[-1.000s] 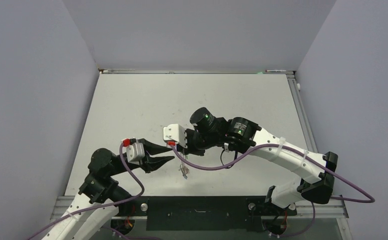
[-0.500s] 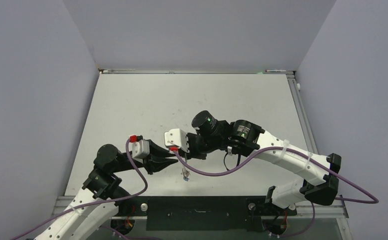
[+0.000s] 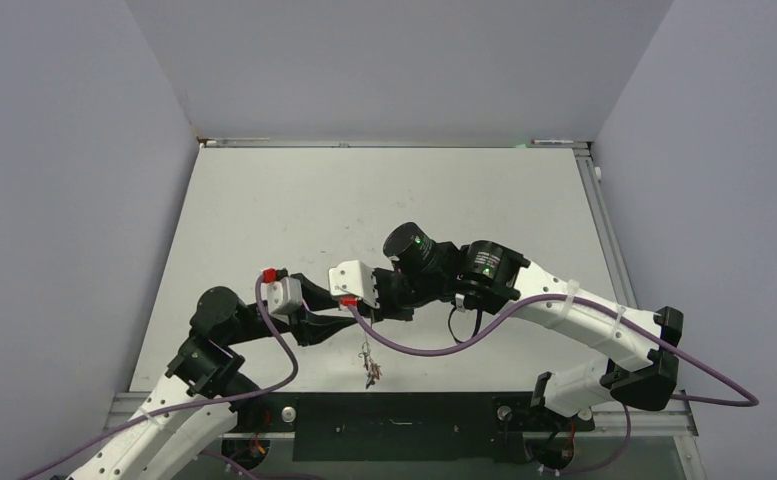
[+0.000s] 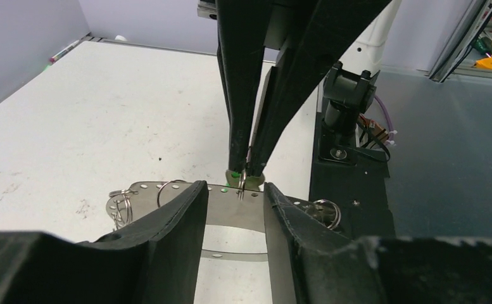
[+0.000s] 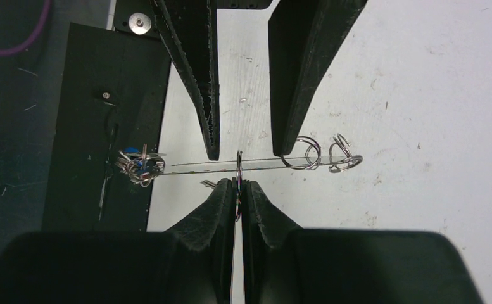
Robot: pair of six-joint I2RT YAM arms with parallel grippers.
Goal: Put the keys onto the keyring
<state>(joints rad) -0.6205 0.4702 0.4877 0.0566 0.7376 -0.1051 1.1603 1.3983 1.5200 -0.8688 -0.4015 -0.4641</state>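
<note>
Scuffed white tabletop, lilac-grey walls. On the thin silver perforated-band keyring, the right gripper pinches a small wire split ring; the left gripper gapes just beside it. Right wrist view shows keys, one blue-headed, bunched at its end; top view, a speck.

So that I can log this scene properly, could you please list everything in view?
keyring: one, silver, between the two claws.
split rings: several, silver, strung along the keyring.
keys: small bunch, one blue head showing, at one end of the keyring.
table: one, white, beneath everything.
base plate: one, black, along the table's near edge.
cables: two, purple, running along the arms.
left claw: one, black, open, just beside the keyring.
right claw: one, black, shut on one of the split rings.
</note>
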